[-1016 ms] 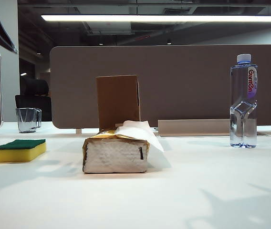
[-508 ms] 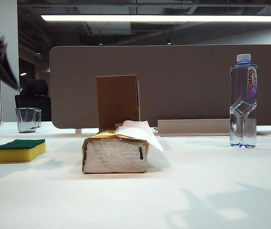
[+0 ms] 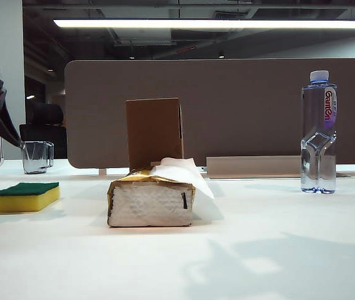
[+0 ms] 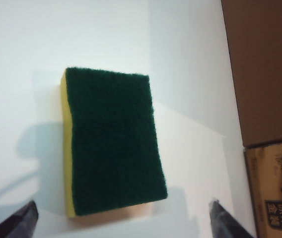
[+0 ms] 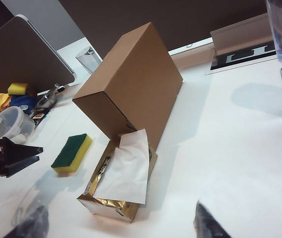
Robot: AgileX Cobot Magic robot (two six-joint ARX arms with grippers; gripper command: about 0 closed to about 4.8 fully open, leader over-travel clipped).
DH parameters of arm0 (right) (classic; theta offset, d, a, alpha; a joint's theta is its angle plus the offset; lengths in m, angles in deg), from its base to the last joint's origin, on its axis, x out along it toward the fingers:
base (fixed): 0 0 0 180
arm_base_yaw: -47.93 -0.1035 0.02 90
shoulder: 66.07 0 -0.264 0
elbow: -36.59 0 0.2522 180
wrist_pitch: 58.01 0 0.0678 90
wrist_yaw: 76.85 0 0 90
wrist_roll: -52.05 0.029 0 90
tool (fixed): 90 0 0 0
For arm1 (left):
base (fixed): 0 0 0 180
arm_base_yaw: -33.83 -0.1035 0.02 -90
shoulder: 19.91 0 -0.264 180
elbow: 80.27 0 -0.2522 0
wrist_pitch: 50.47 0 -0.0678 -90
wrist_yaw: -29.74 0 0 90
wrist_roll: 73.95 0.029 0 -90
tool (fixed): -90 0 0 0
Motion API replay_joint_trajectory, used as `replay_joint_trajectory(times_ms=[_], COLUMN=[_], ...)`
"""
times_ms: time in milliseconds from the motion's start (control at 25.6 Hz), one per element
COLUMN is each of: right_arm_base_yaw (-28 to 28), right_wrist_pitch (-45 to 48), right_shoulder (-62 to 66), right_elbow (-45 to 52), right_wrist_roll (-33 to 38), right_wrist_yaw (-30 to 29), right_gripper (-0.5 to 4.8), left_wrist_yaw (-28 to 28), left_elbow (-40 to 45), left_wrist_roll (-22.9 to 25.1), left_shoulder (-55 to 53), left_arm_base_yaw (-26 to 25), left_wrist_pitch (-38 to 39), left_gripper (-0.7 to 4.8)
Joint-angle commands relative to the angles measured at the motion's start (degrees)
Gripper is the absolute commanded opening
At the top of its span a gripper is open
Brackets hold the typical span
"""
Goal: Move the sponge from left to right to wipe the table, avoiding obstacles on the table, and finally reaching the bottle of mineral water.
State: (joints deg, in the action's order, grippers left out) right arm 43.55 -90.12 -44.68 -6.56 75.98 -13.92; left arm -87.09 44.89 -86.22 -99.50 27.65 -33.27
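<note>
The right claw [image 5: 116,223] hangs released over the worktop's [image 3: 277,250] near side, idle. The left claw [image 4: 123,218], spread wide, hovers above the sponge [image 3: 25,196] (green face up) at the left edge, presumably to grasp it. Beyond stand tissue pack [image 3: 152,200], cardboard box [image 3: 154,132], far-right mineral water bottle [image 3: 319,134].

Plain white flat bench [image 3: 277,250] carries five things – a yellow foam sponge [image 3: 25,196] with its dark green scouring face up at the left, a gold-and-white soft tissue pack [image 3: 150,203] near the middle, an upright brown cardboard box [image 3: 154,132] just behind the pack, a tall clear plastic water bottle [image 3: 319,132] standing far right, and a clear glass mug [image 3: 37,156] at the back left.
</note>
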Motion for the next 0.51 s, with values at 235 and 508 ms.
replay_joint_trajectory(times_ms=[235, 508], right_arm_base_yaw=[-0.04, -0.04], right_wrist_pitch=[1.88, 1.88], right_shoulder=[0.90, 1.38], right_elbow=[-0.31, -0.31], right_wrist_roll=[-0.31, -0.11], right_wrist_yaw=[-1.44, -1.62], right_gripper=[3.79, 3.78], left_wrist_yaw=[0.04, 0.02], left_elbow=[-1.90, -7.98], left_wrist_roll=[0.28, 1.81], left_shoulder=[-3.78, -10.45], left_arm_base_yaw=[0.00, 0.07], left_wrist_pitch=[-3.56, -0.90], left_gripper=[4.79, 4.79])
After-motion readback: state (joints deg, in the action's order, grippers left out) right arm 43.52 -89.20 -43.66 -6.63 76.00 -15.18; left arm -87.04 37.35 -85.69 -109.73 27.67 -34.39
